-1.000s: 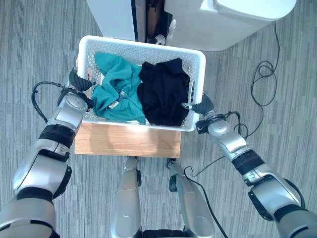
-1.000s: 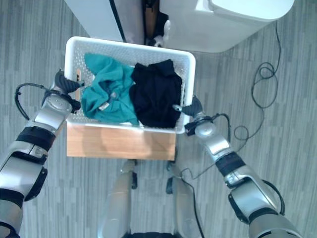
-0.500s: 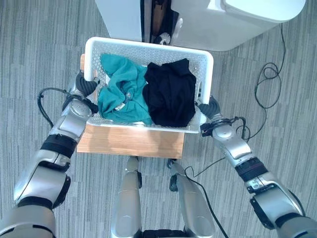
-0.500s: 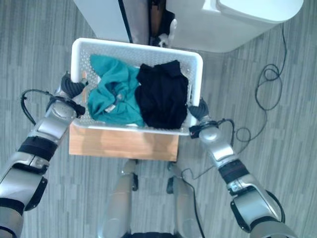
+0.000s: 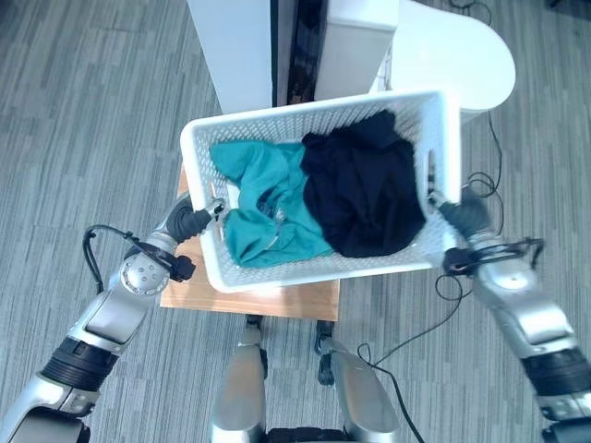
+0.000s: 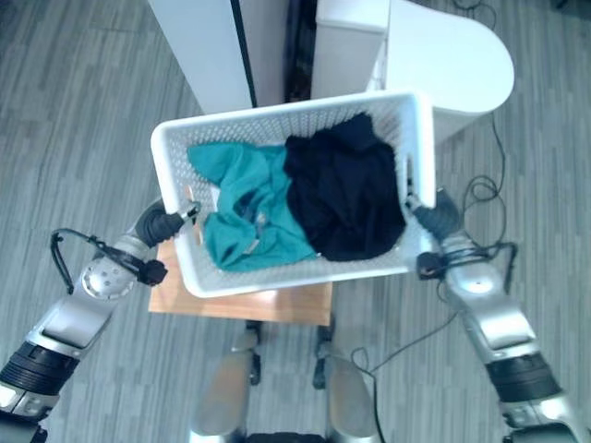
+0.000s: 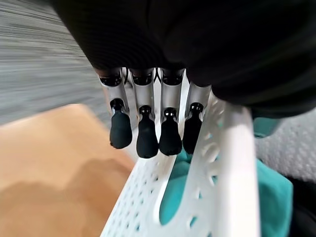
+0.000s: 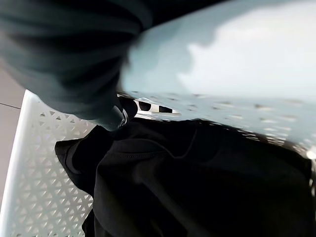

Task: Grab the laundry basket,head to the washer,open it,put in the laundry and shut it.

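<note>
I hold a white perforated laundry basket [image 5: 314,273] up between both hands, above a low wooden table [image 5: 259,299]. A teal garment [image 5: 266,210] lies in its left half and a black garment [image 5: 365,185] in its right half. My left hand [image 5: 190,221] grips the basket's left end; in the left wrist view its fingers [image 7: 147,137] hang down the outer wall beside the rim [image 7: 232,163]. At the basket's right end is my right hand [image 5: 462,216], its thumb [image 8: 112,117] hooked in at the wall over the black garment [image 8: 197,182].
The white washer [image 5: 452,55] stands just behind the basket at the upper right. A tall white cabinet [image 5: 238,48] stands to its left, with a dark gap between them. Grey plank floor lies all around the table.
The basket has come up off the wooden table and shifted right, tilted, with both hands still on its ends. The camera has moved too, and more of the washer's top now shows.
</note>
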### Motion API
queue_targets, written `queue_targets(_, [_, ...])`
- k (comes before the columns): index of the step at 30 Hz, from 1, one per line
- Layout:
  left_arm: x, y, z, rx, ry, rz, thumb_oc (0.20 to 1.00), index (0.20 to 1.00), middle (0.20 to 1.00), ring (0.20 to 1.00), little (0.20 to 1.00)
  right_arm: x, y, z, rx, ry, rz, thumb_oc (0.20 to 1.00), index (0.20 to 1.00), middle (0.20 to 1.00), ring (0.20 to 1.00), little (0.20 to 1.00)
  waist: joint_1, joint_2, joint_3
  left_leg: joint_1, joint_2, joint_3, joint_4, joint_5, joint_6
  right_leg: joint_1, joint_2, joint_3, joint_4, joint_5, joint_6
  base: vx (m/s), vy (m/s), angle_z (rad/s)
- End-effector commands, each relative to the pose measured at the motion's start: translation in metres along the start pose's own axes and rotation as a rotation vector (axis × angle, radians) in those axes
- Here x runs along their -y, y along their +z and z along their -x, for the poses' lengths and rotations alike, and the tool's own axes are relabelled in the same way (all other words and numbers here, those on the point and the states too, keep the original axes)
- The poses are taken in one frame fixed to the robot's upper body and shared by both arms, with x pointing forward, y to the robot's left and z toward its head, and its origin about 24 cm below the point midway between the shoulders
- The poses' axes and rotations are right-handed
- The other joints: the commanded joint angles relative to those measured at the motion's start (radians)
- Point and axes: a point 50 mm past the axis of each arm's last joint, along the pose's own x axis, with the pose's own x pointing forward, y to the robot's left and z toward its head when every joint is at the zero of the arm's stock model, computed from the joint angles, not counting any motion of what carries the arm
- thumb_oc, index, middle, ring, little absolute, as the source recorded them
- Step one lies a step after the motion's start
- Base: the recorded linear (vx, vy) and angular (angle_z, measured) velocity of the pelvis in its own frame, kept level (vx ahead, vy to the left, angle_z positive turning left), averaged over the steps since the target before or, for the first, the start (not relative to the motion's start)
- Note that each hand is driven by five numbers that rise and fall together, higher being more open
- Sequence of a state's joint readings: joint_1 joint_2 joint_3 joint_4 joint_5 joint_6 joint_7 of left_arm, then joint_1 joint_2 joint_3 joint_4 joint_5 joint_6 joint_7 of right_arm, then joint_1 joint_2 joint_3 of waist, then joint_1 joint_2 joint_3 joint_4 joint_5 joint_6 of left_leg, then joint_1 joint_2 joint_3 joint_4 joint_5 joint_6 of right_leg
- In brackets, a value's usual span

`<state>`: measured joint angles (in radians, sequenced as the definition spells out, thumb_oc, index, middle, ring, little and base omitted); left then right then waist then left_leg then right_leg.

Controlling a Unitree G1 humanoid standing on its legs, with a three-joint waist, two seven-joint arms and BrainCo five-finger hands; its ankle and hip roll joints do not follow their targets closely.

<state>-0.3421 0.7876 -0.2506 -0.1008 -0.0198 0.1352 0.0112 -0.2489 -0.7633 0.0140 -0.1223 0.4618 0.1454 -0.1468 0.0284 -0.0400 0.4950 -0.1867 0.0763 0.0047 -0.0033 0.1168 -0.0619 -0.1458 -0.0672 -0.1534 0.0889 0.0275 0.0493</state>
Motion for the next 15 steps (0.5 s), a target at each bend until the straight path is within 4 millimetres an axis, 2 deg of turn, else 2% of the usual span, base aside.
queue_targets(1, [0.009, -0.005, 0.000, 0.021, -0.055, 0.020, 0.200, 0.200, 0.200, 0.200, 0.200, 0.030, 0.026, 0.008, 0.133, -0.032, -0.015, 0.200, 0.200, 0.200, 0.200, 0.200, -0.049, 0.006, -0.230, 0.032, 0.148, -0.011, 0.045, -0.049, -0.065, -0.040, -0.081, -0.033, 0.144, -0.108, 0.080, 0.04, -0.085, 0.02])
queue_targets(2, [0.010, -0.005, 0.000, 0.022, -0.058, 0.022, 0.200, 0.200, 0.200, 0.200, 0.200, 0.031, 0.026, 0.008, 0.131, -0.034, -0.013, 0.200, 0.200, 0.200, 0.200, 0.200, -0.047, 0.007, -0.230, 0.035, 0.148, -0.012, 0.043, -0.048, -0.066, -0.038, -0.080, -0.034, 0.144, -0.109, 0.080, 0.02, -0.073, 0.02])
queue_targets(6, [0.031, 0.001, -0.010, 0.035, -0.113, 0.101, 0.200, 0.200, 0.200, 0.200, 0.200, 0.048, 0.015, 0.022, 0.049, -0.045, 0.034, 0.200, 0.200, 0.200, 0.200, 0.200, -0.076, 0.012, -0.299, 0.110, 0.171, 0.009, 0.019, -0.025, -0.074, 0.040, -0.047, -0.029, 0.118, -0.135, 0.069, 0.08, -0.099, 0.00])
queue_targets(11, [0.036, 0.003, -0.019, 0.029, -0.114, 0.130, 0.200, 0.200, 0.200, 0.200, 0.200, 0.055, 0.012, 0.035, 0.004, -0.020, 0.054, 0.200, 0.200, 0.200, 0.200, 0.200, -0.094, 0.024, -0.332, 0.153, 0.193, 0.022, 0.001, 0.004, -0.084, 0.088, -0.019, -0.025, 0.079, -0.142, 0.059, 0.03, -0.087, -0.06])
queue_targets(13, [0.034, 0.005, -0.025, 0.031, -0.107, 0.127, 0.200, 0.200, 0.200, 0.200, 0.200, 0.060, 0.009, 0.044, -0.024, -0.019, 0.053, 0.200, 0.200, 0.200, 0.200, 0.200, -0.107, 0.042, -0.347, 0.164, 0.202, 0.027, -0.031, 0.056, -0.101, 0.106, -0.008, -0.028, 0.047, -0.144, 0.056, -0.06, -0.026, -0.14])
queue_targets(15, [0.035, 0.008, -0.029, 0.040, -0.112, 0.123, 0.200, 0.200, 0.200, 0.200, 0.200, 0.062, 0.008, 0.046, -0.030, -0.025, 0.054, 0.200, 0.200, 0.200, 0.200, 0.200, -0.109, 0.048, -0.351, 0.165, 0.201, 0.024, -0.045, 0.069, -0.105, 0.107, -0.007, -0.027, 0.039, -0.143, 0.056, -0.08, 0.012, -0.08])
